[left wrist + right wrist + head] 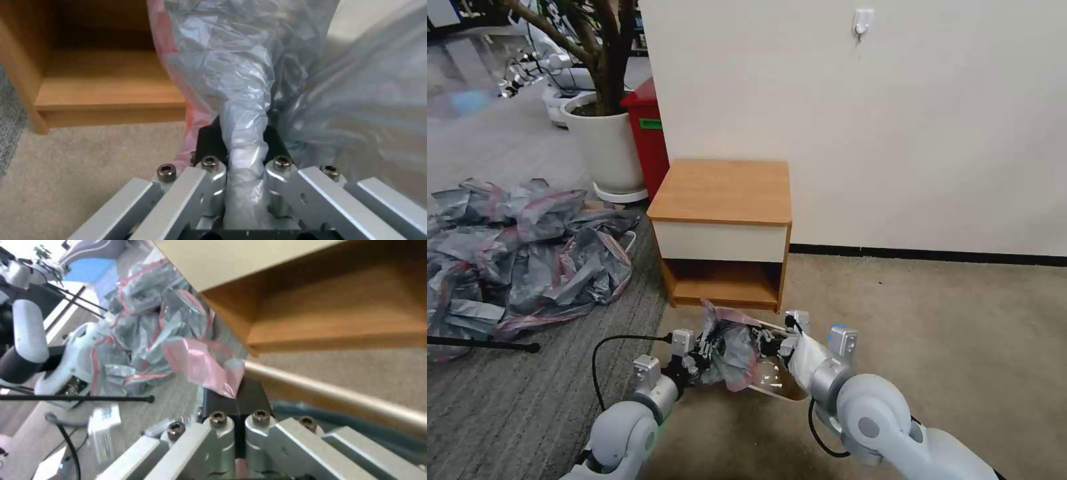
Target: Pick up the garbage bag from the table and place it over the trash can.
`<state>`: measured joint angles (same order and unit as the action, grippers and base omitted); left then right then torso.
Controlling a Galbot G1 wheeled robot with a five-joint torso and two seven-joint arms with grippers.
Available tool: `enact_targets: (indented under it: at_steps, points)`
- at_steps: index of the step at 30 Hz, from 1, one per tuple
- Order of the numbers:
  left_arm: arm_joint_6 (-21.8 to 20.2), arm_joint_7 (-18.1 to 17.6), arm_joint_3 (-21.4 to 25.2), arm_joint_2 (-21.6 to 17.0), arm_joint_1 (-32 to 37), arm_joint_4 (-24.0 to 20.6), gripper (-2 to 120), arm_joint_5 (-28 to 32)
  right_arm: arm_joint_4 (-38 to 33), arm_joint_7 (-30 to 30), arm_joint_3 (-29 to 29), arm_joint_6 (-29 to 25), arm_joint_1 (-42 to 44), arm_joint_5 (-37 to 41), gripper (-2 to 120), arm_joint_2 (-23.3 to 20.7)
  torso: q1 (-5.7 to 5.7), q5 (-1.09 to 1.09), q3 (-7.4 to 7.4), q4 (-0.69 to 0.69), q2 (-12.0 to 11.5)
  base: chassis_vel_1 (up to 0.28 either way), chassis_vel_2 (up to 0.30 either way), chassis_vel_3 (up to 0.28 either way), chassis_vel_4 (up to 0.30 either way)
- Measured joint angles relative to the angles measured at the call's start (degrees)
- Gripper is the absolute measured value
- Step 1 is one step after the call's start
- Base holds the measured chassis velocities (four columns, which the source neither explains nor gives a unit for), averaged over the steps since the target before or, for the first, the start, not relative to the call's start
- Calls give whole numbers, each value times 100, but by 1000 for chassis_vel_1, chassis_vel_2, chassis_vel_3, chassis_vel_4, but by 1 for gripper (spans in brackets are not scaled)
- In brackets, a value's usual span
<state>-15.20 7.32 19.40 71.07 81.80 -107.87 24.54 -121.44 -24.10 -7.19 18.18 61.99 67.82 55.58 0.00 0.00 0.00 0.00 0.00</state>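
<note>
The garbage bag (730,347), crinkly grey with a pink-red rim, hangs bunched between my two grippers, low in front of the table (720,190). My left gripper (706,350) is shut on a twisted grey fold of the bag (231,66), pinched between its black fingertips (212,140). My right gripper (777,343) is shut on the bag's pink rim (200,363). The cream trash can (784,393) stands on the carpet right under the bag, mostly covered by the bag and my right arm. Its rolled rim (338,395) runs just past my right gripper (238,400).
A big heap of similar grey-pink bags (520,253) lies on the floor to the left. A white plant pot (607,150) and a tall red bin (650,137) stand behind the table by the wall. A thin black rod (480,345) lies across the floor at left.
</note>
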Motion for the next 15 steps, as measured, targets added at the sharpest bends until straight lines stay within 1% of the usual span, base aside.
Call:
enact_targets:
  at_steps: [2,5,7,9,15]
  points:
    - [4,0,-2,5,9,0,6,-10,33,-9,0,1,-54,22,0,7,0,0,0,0,0,0,0,0,0]
    - [34,0,3,12,61,-8,6,-60,318,-110,17,6,-393,192,0,29,0,0,0,0,0,0,0,0,0]
    - [40,0,6,11,70,-10,6,-66,368,-123,27,10,-444,217,0,29,0,0,0,0,0,0,0,0,0]
    - [73,7,16,15,106,-25,6,-108,599,-204,68,91,-635,310,0,14,0,0,0,1,0,0,0,0,0]
    - [108,27,22,53,118,-32,6,-153,840,-350,99,268,-755,366,0,-53,0,0,0,0,0,0,0,0,0]
